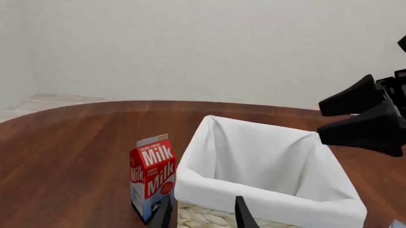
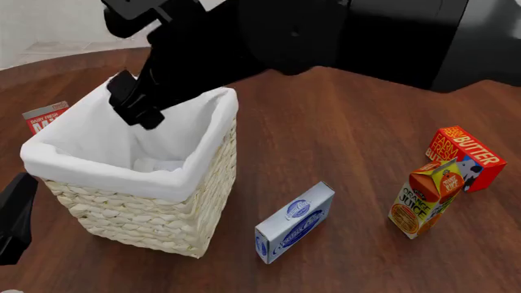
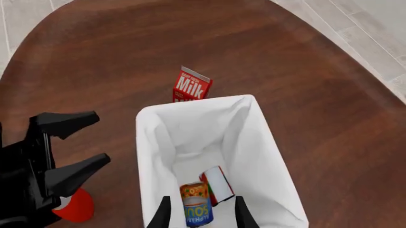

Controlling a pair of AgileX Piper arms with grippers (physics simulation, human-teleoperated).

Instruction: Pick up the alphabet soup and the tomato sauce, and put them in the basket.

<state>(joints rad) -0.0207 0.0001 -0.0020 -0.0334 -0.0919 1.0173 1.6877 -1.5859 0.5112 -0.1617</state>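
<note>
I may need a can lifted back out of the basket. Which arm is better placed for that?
Right. The right gripper hangs open directly over the basket, above the alphabet soup and tomato sauce inside; the left gripper is outside, beside it.

Off to one side there's a milk carton (image 1: 152, 176) standing upright on the brown table (image 2: 342, 122). Over on the other side: a blue-white box (image 2: 294, 222) lying flat, an orange juice carton (image 2: 426, 198), and a red butter box (image 2: 462, 158) just behind it.
</note>
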